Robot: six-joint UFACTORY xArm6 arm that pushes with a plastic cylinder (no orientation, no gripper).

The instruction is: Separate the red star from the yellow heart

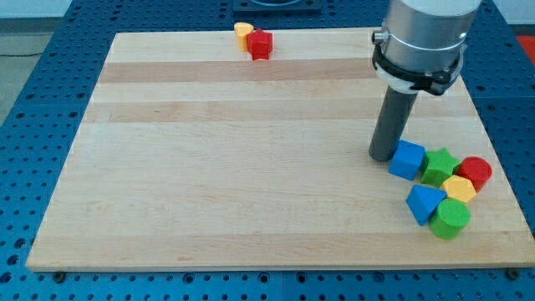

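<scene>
- Camera view takes in a pale wooden board (251, 167) lying on a blue perforated table (50, 50).
- No fingers to report: my arm ends in a plain dark rod (391, 125), so it neither opens, closes nor grips anything.
- My tip (384, 156) rests on the board toward the view's right, just beside the upper left edge of a blue cube (407, 160); whether the two touch, I cannot tell.
- Red star (261, 44) sits at the view's top edge of the board, a little left of the middle.
- Yellow heart (243, 33) lies against the red star's upper left side, touching it, partly over the board's edge line.
- That pair is well apart from my tip, far across the board.
- Six blocks cluster near the view's lower right corner, the blue cube among them.
- Green star (440, 165) is just right of the blue cube, with a red cylinder (476, 172) to its right.
- Yellow block (459, 189), shape unclear, lies below those two.
- Blue triangular block (423, 202) and a green cylinder (451, 219) sit lowest in the cluster, side by side.
</scene>
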